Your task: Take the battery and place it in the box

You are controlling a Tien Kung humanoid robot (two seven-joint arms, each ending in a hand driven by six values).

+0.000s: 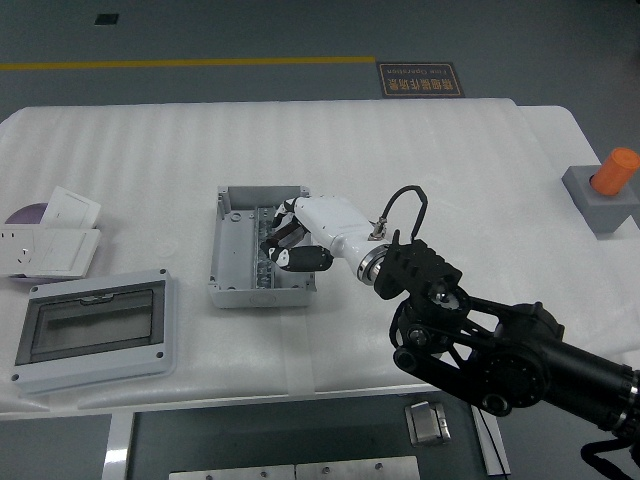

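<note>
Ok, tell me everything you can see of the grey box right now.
The grey box is an open, lidless rectangular enclosure, plastic by the look, lying flat on the white table left of centre, its open face up. Inside, a metal rail runs lengthwise along the middle, and there are round screw bosses in the corners. The right robot hand, white-backed with dark fingers, reaches over its right side and into the opening, covering part of the right wall. Whether the fingers touch the box cannot be told.
</note>
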